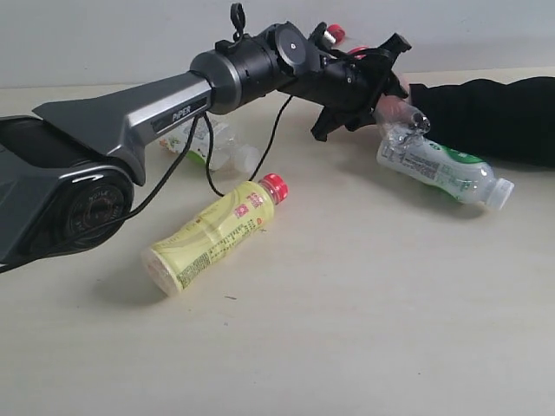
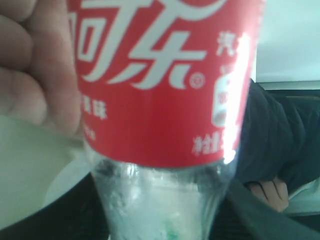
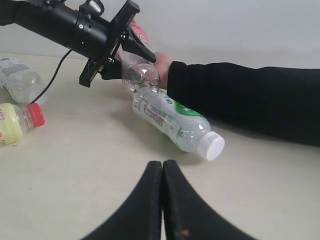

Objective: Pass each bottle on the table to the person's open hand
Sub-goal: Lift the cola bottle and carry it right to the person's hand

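My left gripper (image 1: 371, 80) is shut on the crushed clear bottle (image 2: 165, 80) with the red label, held above the table (image 1: 364, 329) at the back right. The person's open hand (image 1: 392, 102) is against that bottle, and its fingers (image 2: 35, 65) rest beside the label. A yellow bottle (image 1: 212, 232) with a red cap lies at the middle. One clear white-green bottle (image 1: 442, 169) lies below the hand; a second clear bottle (image 1: 212, 143) lies behind my left arm. My right gripper (image 3: 162, 167) is shut and empty, high over the table.
The person's black-sleeved arm (image 3: 250, 95) lies along the back right of the table. My left arm (image 1: 156, 113) and its cable stretch across the back left, above the second clear bottle. A pale wall (image 1: 104, 35) rises behind the table.
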Controlling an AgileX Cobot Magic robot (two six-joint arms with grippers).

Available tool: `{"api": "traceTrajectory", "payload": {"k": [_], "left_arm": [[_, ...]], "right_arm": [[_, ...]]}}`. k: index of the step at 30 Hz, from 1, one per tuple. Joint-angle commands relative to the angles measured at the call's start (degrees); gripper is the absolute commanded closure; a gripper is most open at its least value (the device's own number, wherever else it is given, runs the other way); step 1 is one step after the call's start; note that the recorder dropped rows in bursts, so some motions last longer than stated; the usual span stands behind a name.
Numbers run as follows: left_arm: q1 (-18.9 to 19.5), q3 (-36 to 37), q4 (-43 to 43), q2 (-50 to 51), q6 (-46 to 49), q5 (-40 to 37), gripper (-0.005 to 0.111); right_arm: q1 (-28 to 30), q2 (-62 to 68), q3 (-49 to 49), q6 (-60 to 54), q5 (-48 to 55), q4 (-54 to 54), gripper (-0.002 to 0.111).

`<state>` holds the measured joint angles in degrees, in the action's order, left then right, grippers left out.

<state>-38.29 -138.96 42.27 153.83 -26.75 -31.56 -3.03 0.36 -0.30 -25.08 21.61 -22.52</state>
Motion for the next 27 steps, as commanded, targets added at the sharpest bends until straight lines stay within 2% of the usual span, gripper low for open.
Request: {"api": "traceTrajectory", "payload": {"k": [1,4,8,11,14,24,27], "left_arm": [[-0.5,-0.2,0.5,-0.4,-0.7,1.9,0.104],[-0.5,-0.2,0.5,-0.4,-1.5,1.9,0.089],[-0.5,-0.2,0.6,-0.4,-3.9,1.9,0.057],[-0.5,-0.2,0.8,-0.4,-4.3,2.5,0.039],[-0.5,-0.2,1.3,-0.4,-5.4,3.4,0.032],[-0.6,-0.2,2.9,-0.3,-5.1,3.8,0.031],[-0.6,-0.2,2.9,-0.4,-4.6,3.1,0.023]], "right_arm": [[0.3,-0.4,0.3,-0.3,-0.5,0.1,0.108],[0.3,-0.4,0.3,-0.3,-0.5,0.1,0.108],[0.3,-0.4,0.3,-0.3,-0.5,0.1,0.108],[0.3,-0.4,0.3,-0.3,-0.5,0.1,0.108],[0.3,-0.4,0.3,-0.3,-0.5,0.1,0.108],[0.3,-0.4,0.3,-0.3,-0.5,0.1,0.108],[0.3,-0.4,0.3,-0.3,-0.5,0.1,0.108]]}}
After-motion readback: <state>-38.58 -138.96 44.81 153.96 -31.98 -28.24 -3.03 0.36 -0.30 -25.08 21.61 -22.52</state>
